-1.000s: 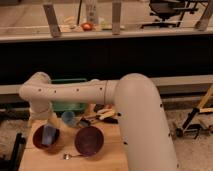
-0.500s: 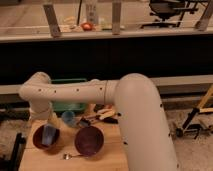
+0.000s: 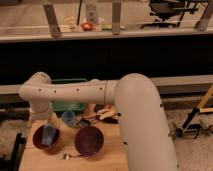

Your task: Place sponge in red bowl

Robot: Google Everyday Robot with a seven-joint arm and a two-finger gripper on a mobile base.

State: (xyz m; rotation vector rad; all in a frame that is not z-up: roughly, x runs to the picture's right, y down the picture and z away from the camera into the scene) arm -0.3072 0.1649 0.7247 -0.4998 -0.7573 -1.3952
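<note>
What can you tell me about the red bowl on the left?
The red bowl is round, shallow and looks glossy. It stands upright near the left edge of the wooden table. A light blue sponge shows within its outline. The gripper hangs just over its far rim. A purple bowl stands apart to its right.

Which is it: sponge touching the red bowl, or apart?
Cannot tell. The camera view shows the sponge within the red bowl outline, just under the gripper, but not whether it rests on the bowl or hangs above it.
</note>
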